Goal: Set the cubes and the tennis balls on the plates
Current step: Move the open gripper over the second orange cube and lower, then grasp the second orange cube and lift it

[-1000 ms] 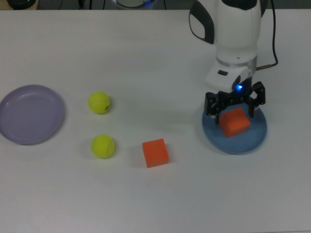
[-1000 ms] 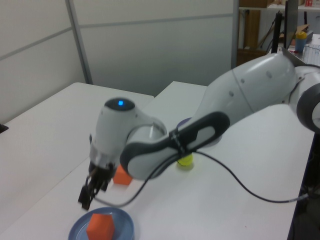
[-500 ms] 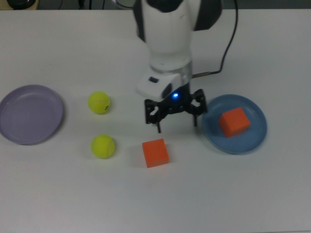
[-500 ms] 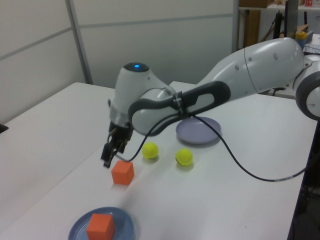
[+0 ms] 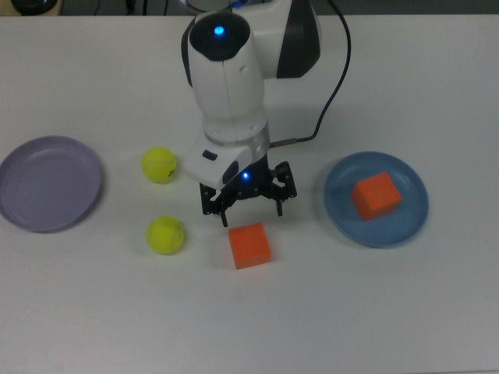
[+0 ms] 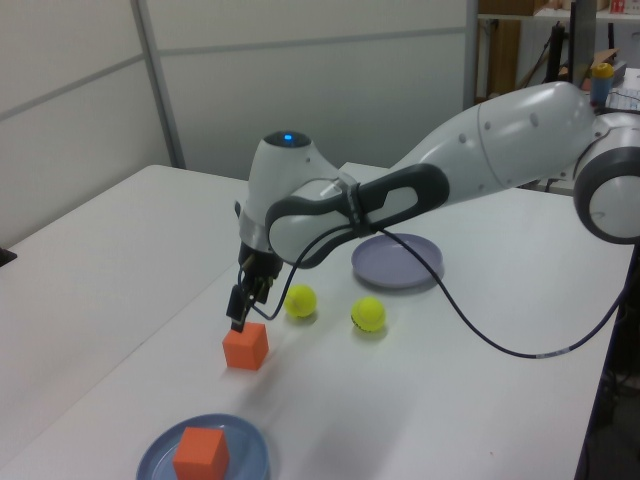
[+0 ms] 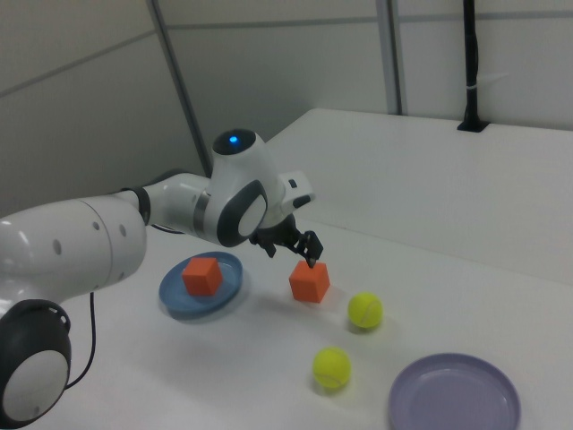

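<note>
The loose orange cube (image 5: pixel 249 245) rests on the white bench (image 5: pixel 374 312), directly below the pincer (image 5: pixel 251 206) in the top view. Pincer spread wide, holding nothing, fingers straddling the cube's width. The left view shows a fingertip almost at the cube's top; the top view hides that height.

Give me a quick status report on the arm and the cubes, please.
Gripper open, empty, just above the loose cube. Other cube on the blue plate. Both tennis balls on the table, lavender plate bare. Path clear.
</note>
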